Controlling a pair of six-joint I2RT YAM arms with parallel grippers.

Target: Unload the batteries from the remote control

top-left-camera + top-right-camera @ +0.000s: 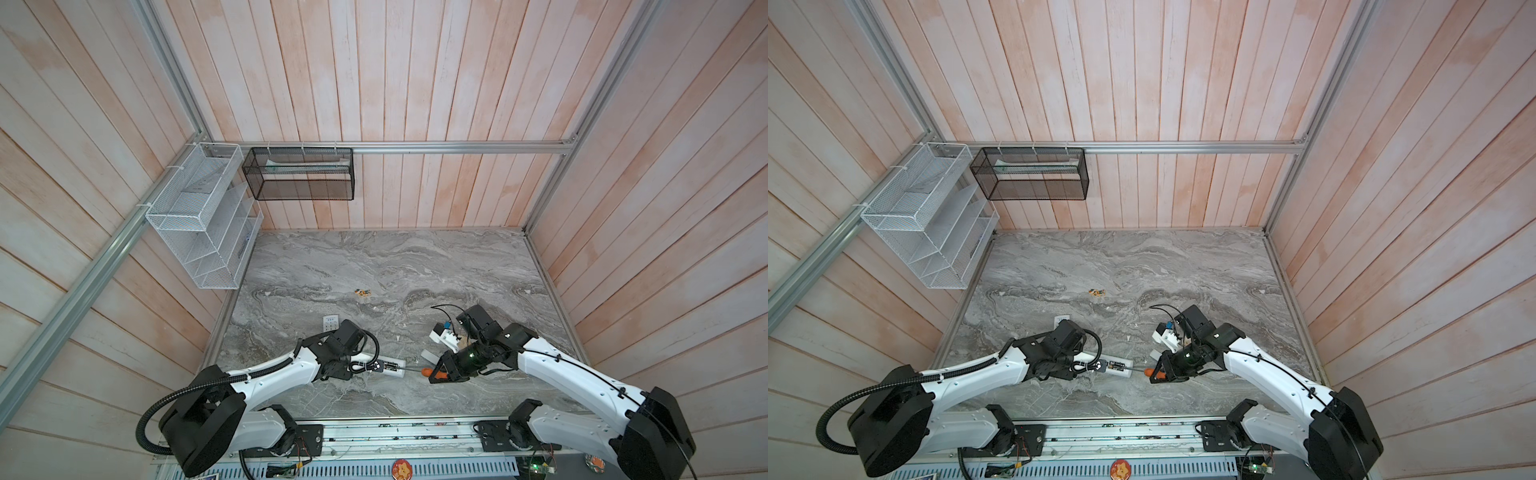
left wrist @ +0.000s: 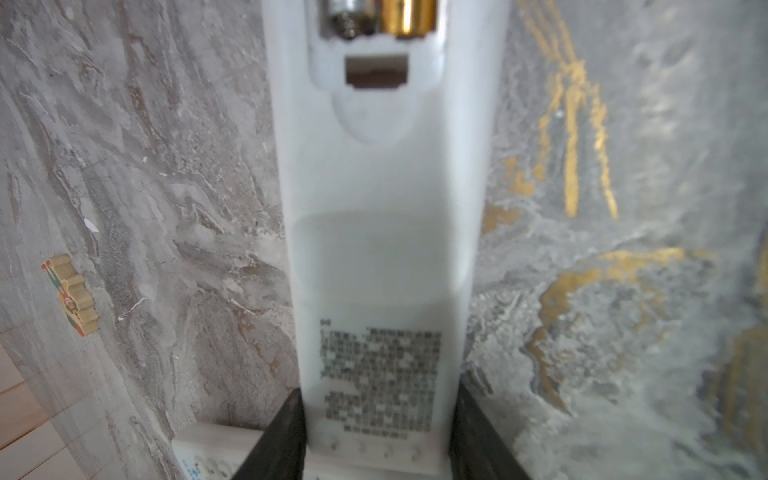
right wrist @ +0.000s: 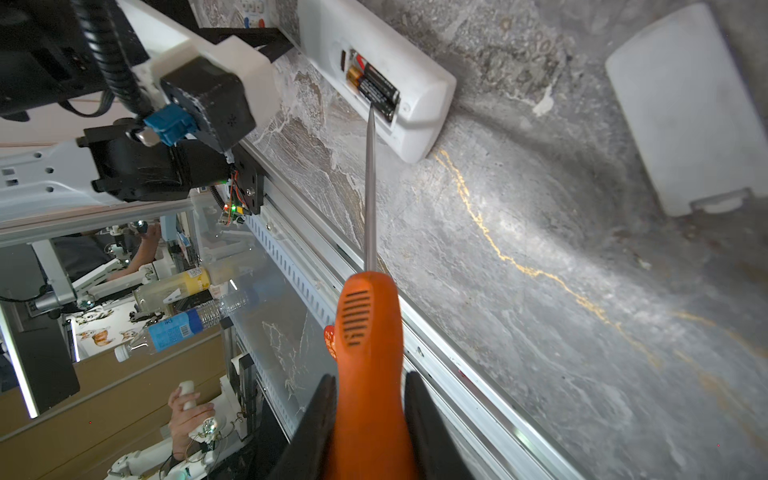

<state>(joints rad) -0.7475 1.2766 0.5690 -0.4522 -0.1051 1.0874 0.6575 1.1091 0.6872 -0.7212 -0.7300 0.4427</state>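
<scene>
Batteries [image 3: 376, 89] are lying in the open bay of the remote control [image 3: 419, 104], just ahead of the left gripper [image 2: 376, 415], which is clamping its body. The right gripper [image 3: 368, 399] is gripping the orange-handled screwdriver [image 3: 368, 332], tip at a cell's end. Prying seems to be underway; the next move calls for gentle upward levering.

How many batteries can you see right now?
2. Both batteries lie side by side in the open compartment of the white remote held by the left tool, at the tip of the screwdriver. I see none elsewhere; the arms may hide some.

Print block on remote [image 2: 380, 249] blurred, illegible; lettering on batteries [image 3: 376, 89] too small to read
</scene>
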